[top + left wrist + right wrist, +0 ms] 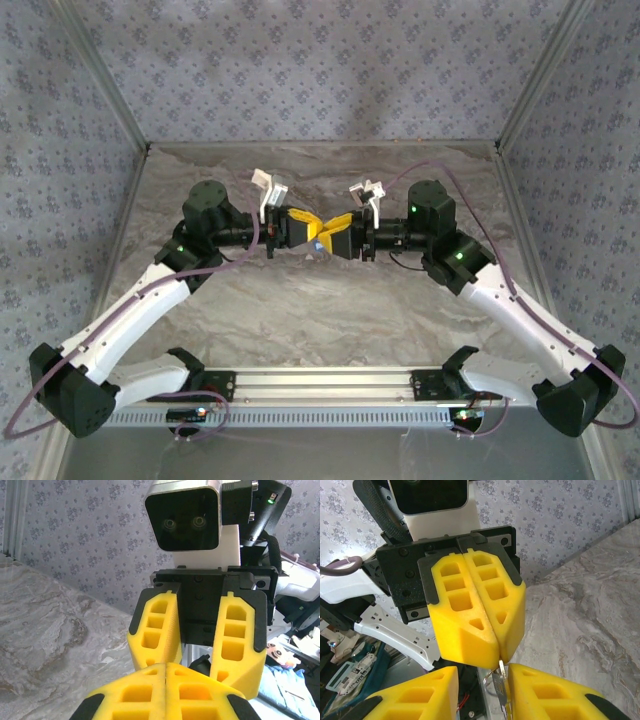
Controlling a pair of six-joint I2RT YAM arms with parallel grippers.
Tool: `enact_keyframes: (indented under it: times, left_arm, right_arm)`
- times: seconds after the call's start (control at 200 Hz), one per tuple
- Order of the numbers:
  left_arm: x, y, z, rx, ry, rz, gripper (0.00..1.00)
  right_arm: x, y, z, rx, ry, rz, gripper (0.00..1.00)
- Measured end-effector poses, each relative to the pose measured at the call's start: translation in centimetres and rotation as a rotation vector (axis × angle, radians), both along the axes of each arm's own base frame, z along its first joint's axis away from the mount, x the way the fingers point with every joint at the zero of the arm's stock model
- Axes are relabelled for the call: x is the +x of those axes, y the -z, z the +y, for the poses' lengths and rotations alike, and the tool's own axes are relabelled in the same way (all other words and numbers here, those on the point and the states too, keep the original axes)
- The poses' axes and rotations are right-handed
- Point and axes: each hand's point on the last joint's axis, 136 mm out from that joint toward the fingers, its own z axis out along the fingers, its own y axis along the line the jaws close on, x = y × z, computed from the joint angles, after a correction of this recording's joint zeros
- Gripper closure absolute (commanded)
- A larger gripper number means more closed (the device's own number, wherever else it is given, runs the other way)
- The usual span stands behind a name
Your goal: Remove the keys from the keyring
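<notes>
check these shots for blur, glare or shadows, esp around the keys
Top external: soft, even light, no hard shadows, fine detail grainy. Left wrist: the near yellow pads are crisp, the bottom-right background soft and bright. Right wrist: the keys sit at the bottom edge, small and slightly soft; no glare.
</notes>
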Motion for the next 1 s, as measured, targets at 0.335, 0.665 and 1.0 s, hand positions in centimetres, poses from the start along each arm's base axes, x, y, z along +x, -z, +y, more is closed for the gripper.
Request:
enact_keyframes:
  times: [0.335, 0.665, 1.0]
  left_arm:
    - [0.2, -0.2, 0.3, -0.014, -0.019, -0.006, 1.0]
    - [0.4, -0.3, 0.4, -0.024, -0.03, -0.004, 1.0]
    - [0.7, -0.1, 0.4, -0.023, -0.045, -0.002, 1.0]
  right_arm:
    - [0.0, 0.5, 0.0, -0.003, 0.001, 0.018, 0.69]
    - [0.1, 0.6, 0.2, -0.004, 0.002, 0.021, 0.74]
    - [0.3, 1.2, 0.5, -0.018, 0.0, 0.041, 0.95]
